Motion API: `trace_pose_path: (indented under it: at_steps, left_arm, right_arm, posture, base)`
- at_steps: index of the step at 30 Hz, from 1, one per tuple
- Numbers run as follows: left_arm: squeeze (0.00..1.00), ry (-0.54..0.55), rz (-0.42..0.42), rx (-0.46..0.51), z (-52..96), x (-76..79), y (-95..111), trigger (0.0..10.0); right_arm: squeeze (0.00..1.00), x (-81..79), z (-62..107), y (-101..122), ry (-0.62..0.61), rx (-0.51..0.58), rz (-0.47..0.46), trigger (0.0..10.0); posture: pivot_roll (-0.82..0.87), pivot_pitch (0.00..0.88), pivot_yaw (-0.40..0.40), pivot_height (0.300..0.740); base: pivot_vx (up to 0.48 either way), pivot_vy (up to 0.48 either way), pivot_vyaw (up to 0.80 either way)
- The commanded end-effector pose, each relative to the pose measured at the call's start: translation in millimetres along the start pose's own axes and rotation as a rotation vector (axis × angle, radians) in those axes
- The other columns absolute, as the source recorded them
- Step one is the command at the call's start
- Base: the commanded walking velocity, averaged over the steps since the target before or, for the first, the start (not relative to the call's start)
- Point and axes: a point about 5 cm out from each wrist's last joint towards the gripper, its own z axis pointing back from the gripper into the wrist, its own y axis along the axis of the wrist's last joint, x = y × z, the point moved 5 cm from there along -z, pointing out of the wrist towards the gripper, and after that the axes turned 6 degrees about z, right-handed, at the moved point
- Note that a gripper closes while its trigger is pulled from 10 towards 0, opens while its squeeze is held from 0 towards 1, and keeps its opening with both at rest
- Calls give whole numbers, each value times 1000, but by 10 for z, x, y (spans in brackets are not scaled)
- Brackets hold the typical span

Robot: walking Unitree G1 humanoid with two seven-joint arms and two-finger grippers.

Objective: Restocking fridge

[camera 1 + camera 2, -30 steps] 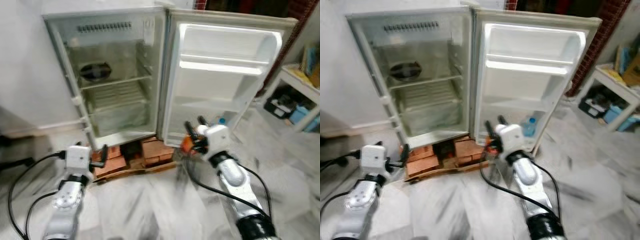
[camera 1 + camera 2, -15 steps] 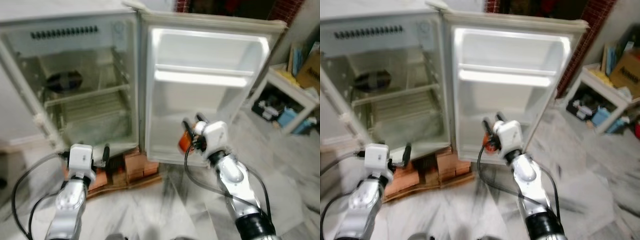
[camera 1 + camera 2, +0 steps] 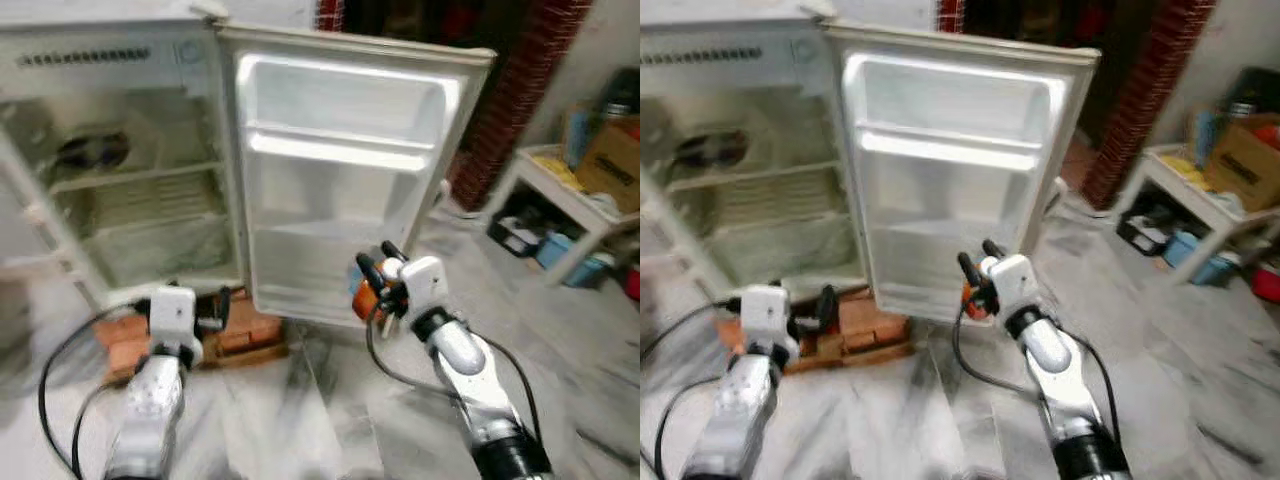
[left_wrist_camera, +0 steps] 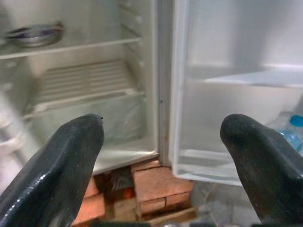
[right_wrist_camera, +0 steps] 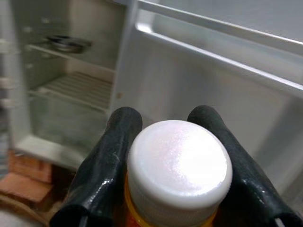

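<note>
- Standing open on a stack of red bricks (image 3: 240, 325): small white fridge (image 3: 130, 160), door swung wide, pale upper door shelves (image 3: 340, 150) bare and lit.
- Clamped in the right gripper (image 3: 372, 285): an orange bottle with a white screw cap (image 5: 177, 165), one black finger (image 5: 102, 170) pressed to each side just under the cap.
- Held upright and low, just in front of the bottom door rack (image 3: 300, 300); likely carried that way to slide straight onto a door shelf without tipping.
- Left gripper (image 3: 215, 305) held near the bricks, empty, fingers (image 4: 61, 156) spread wide apart with nothing between them; probably kept free as a spare.
- Through the left wrist view: a blue-capped clear bottle (image 4: 289, 132) already sitting in the lower door rack.
- On the upper wire shelf inside: a dark round dish (image 3: 90, 148).
- Off to the right: white side table (image 3: 560, 200) with a cardboard box (image 3: 610, 160) on top.
- Bottle not yet shelved.
</note>
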Motion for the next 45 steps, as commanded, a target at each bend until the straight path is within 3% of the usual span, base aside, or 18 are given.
trace_pose_path:
  at_steps: [1, 8, 13, 21, 32, 45]
  left_arm:
    - [0, 13, 4, 6, 4, -50, 17, 10000]
    - [0, 23, -17, 16, -6, -62, 57, 10000]
    - [0, -5, -24, 9, 134, -58, -3, 10000]
    - [0, 1, -17, 9, 135, -97, 16, 10000]
    - [0, -14, -14, 8, 121, -55, 17, 10000]
    - [0, -13, -9, -1, 100, -48, 6, 10000]
  right_arm:
    - [0, 56, -60, 154, -14, 61, 22, 10000]
    - [0, 108, -74, 186, -34, 73, 32, 10000]
    - [0, 249, 31, 122, -146, 52, 18, 10000]
    - [0, 180, 97, 63, -150, 36, 21, 10000]
    - [0, 261, 96, 63, -177, 31, 51, 10000]
    - [0, 243, 105, 42, -176, 23, 52, 10000]
  posture:
    - [14, 0, -54, 740]
    - [20, 0, -46, 740]
    - [22, 0, -42, 740]
    - [26, 0, -41, 740]
    - [21, 0, -42, 740]
    - [20, 0, -40, 740]
  base:
    - [0, 0, 800]
    - [0, 0, 800]
    - [0, 0, 567]
    - [98, 0, 0]
    - [357, 0, 0]
    - [361, 0, 0]
